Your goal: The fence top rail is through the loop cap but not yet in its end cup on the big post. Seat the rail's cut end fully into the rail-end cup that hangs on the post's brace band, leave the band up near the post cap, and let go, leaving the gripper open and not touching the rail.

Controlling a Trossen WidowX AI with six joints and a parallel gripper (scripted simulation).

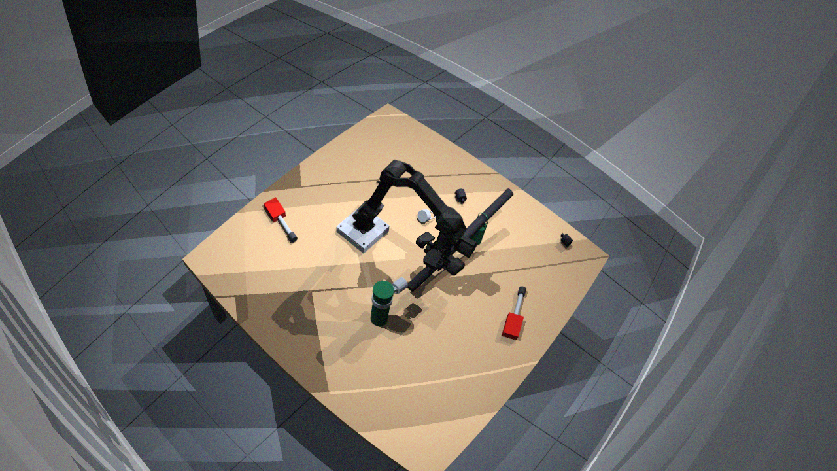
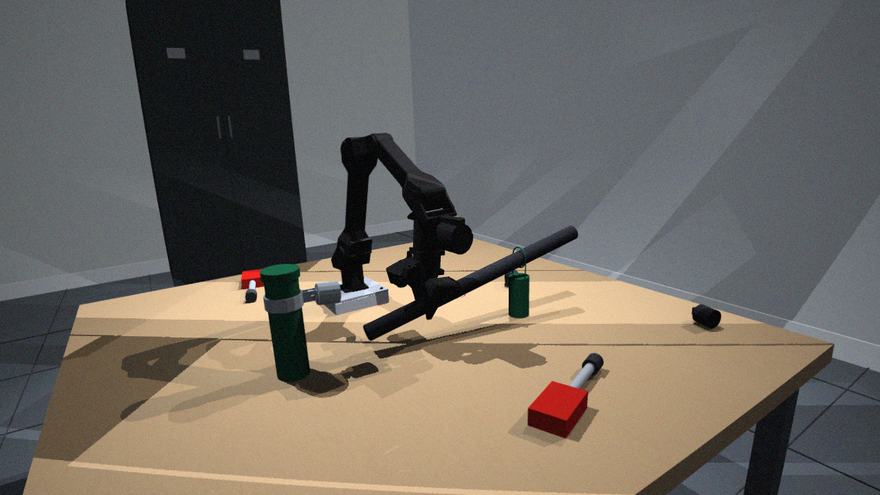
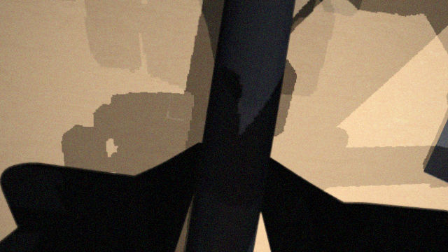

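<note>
The dark rail (image 1: 496, 206) (image 2: 544, 243) (image 3: 255, 35) slopes down through the wire loop (image 2: 524, 253) above the small green post (image 1: 479, 235) (image 2: 518, 296). My gripper (image 1: 443, 263) (image 2: 430, 301) (image 3: 228, 152) is shut on the rail, between the loop and its low end. That low end is free in the air, apart from the grey cup (image 1: 400, 285) (image 2: 328, 293) and lower than it in the exterior view. The cup sticks out from the brace band (image 1: 380, 305) (image 2: 282, 302), just under the cap (image 1: 383, 289) (image 2: 280, 272) of the big green post (image 1: 379, 316) (image 2: 289, 347). The fingers' inner faces are hidden.
A red block with a white rod (image 1: 512, 325) (image 2: 557, 406) lies at the right, and another red block (image 1: 274, 209) (image 2: 251, 278) beyond my base (image 1: 362, 229). Small black pieces (image 1: 565, 239) (image 2: 706, 316) and a pale fitting (image 1: 424, 216) lie on the table.
</note>
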